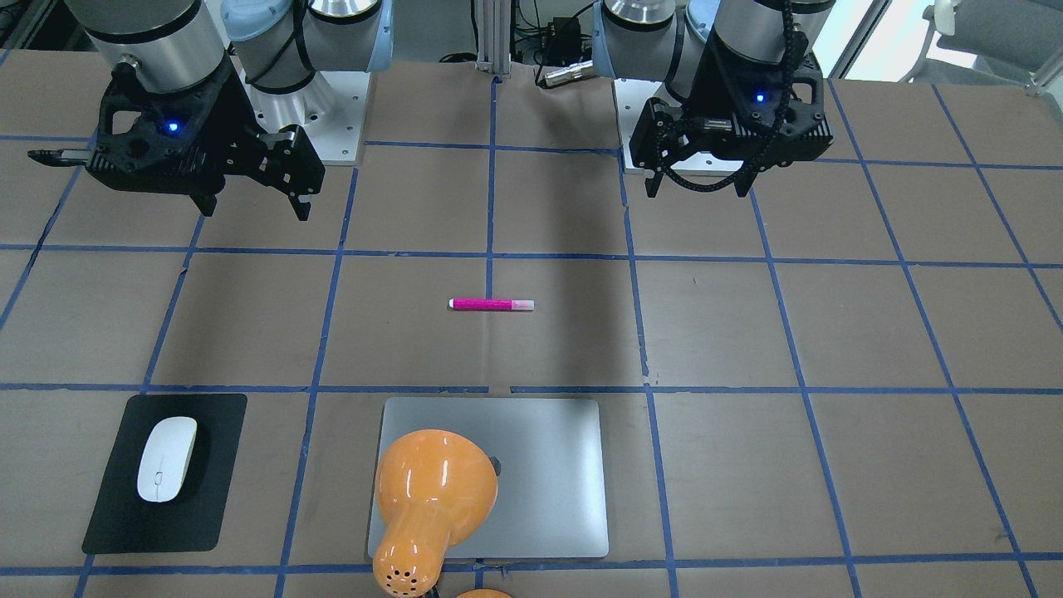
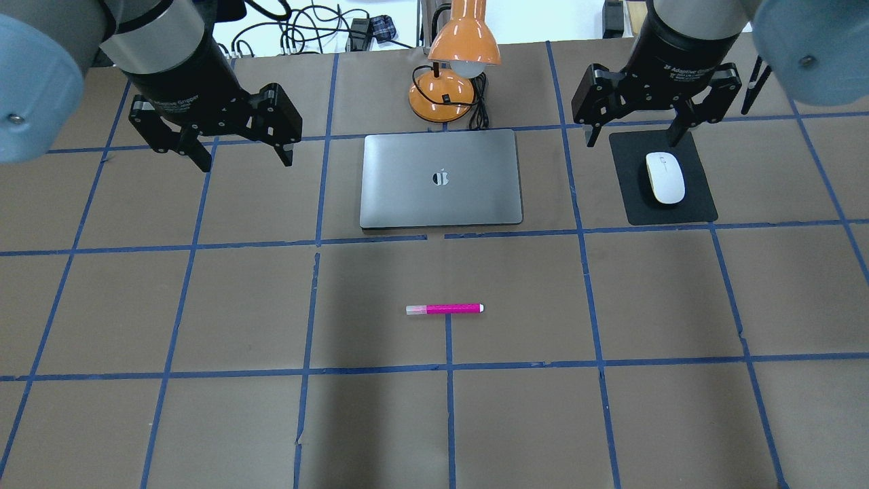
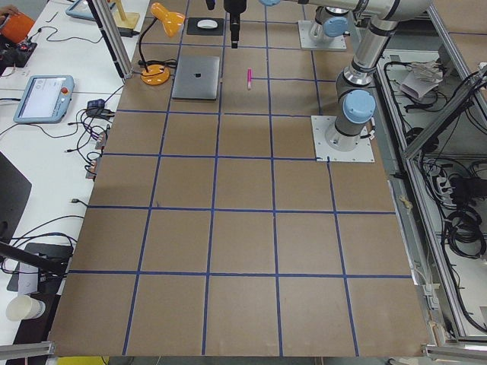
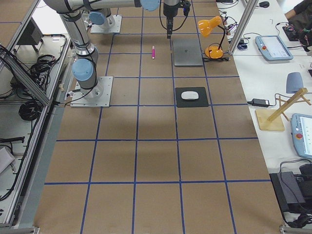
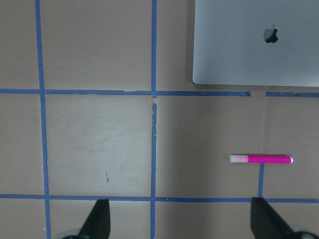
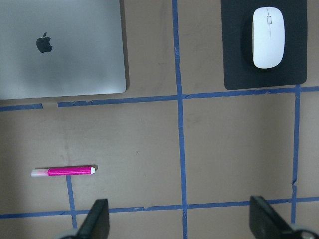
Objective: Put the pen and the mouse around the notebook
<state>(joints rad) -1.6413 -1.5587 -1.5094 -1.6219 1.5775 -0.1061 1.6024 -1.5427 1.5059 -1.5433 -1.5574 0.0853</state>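
The left gripper (image 2: 241, 155) hangs spread wide and empty above the table (image 2: 204, 305); the right gripper (image 2: 633, 138) does the same short of a black mat (image 2: 635, 207). The white mouse (image 2: 664, 177) lies on that mat, right of the closed silver notebook (image 2: 407, 183). The pink pen (image 2: 445, 309) lies apart, on the notebook's near side.

pen (image 2: 445, 309): magenta, lying flat | mouse (image 2: 664, 177): white, on black mat | notebook (image 2: 441, 178): silver, closed
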